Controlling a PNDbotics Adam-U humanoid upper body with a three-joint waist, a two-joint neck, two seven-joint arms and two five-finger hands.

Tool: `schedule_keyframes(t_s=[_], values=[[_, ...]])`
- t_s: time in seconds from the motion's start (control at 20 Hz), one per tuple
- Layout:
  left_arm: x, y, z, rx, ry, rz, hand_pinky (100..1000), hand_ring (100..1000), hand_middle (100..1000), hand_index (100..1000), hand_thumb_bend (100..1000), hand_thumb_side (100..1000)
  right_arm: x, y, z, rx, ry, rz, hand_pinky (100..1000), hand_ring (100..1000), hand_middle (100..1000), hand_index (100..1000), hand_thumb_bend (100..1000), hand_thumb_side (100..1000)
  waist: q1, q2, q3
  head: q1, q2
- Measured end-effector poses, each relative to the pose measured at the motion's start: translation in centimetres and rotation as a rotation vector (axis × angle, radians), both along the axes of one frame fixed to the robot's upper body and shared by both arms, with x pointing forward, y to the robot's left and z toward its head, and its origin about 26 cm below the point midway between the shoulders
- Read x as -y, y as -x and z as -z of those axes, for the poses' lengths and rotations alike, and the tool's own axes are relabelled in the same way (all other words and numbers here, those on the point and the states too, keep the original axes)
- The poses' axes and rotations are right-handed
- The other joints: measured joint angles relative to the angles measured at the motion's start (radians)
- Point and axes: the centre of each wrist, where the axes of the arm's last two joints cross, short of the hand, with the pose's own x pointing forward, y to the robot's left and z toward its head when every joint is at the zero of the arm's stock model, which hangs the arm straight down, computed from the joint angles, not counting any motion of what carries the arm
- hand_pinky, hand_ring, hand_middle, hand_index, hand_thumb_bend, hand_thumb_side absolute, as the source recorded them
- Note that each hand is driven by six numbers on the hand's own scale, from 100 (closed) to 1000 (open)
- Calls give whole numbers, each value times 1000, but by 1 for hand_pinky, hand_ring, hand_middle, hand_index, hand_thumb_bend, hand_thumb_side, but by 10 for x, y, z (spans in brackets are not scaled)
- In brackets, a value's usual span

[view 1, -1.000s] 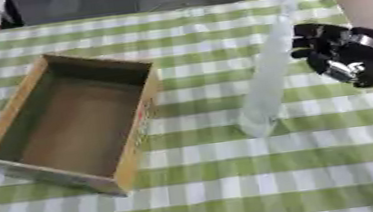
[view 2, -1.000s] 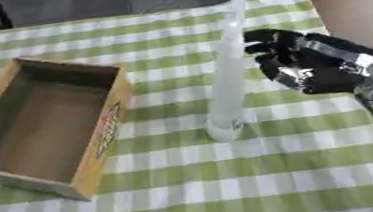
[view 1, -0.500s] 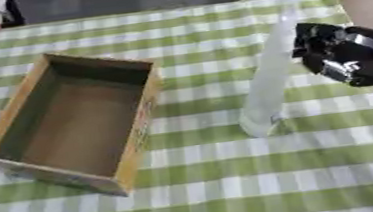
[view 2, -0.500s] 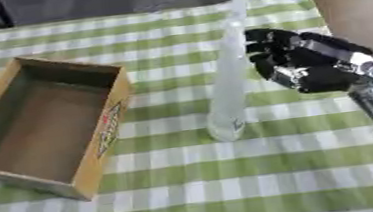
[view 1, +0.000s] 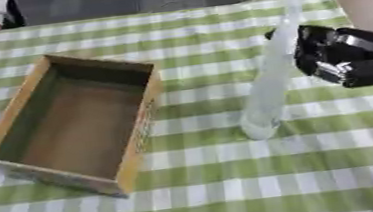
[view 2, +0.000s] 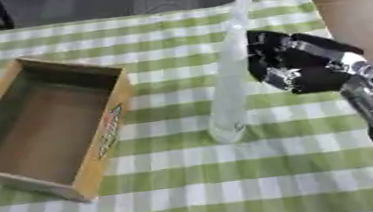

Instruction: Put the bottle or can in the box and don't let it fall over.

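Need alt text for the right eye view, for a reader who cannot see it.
A tall, clear, slender bottle stands upright on a green-and-white checked tablecloth, with the robot's black right hand close beside it on the right, fingers curled toward it. An empty open cardboard box sits to the left, apart from the bottle.

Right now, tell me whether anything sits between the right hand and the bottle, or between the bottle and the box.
Nothing visible does. The right hand is just right of the upright clear bottle, with a finger reaching behind it. Between the bottle and the open box lies only bare checked tablecloth.
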Motion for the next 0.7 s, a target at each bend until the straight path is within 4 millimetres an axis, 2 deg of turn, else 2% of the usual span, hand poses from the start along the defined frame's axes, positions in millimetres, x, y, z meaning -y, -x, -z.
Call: schedule_keyframes(t_s=[0.7], values=[[0, 0, 0, -1, -1, 4, 1000, 786, 966, 848, 101, 861, -7, -7, -4, 2, 1, -16, 975, 1000, 1000, 1000, 100, 533, -1, 4, 5, -4, -1]])
